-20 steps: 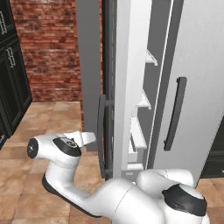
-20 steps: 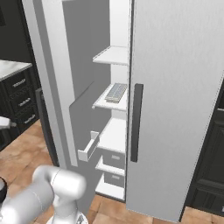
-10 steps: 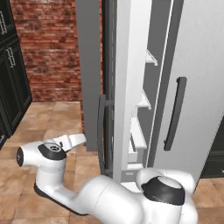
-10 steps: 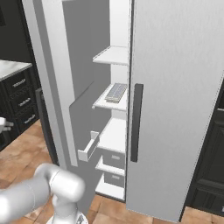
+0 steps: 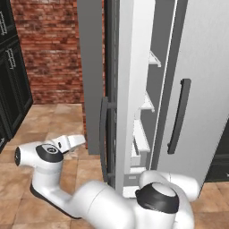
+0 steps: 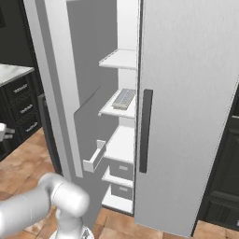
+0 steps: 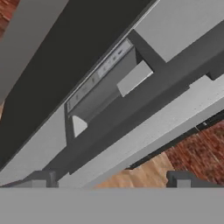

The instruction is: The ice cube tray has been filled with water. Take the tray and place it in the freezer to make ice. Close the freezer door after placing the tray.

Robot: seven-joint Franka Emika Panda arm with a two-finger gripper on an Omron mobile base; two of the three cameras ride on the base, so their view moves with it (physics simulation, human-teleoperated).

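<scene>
One ice cube tray point(image 6: 123, 98) resting on a white freezer point(image 6: 122, 140) shelf; one freezer door point(image 6: 58, 88) ajar. Claw point(image 7: 111, 178) released, gripping nothing, facing the door's dispenser panel point(image 7: 103, 87).

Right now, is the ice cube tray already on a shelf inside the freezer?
Yes, the ice cube tray lies flat on a white middle shelf of the open freezer in the right base view.

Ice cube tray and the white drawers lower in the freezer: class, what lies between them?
One bare white shelf lies between the ice cube tray and the drawers, in the right base view.
</scene>
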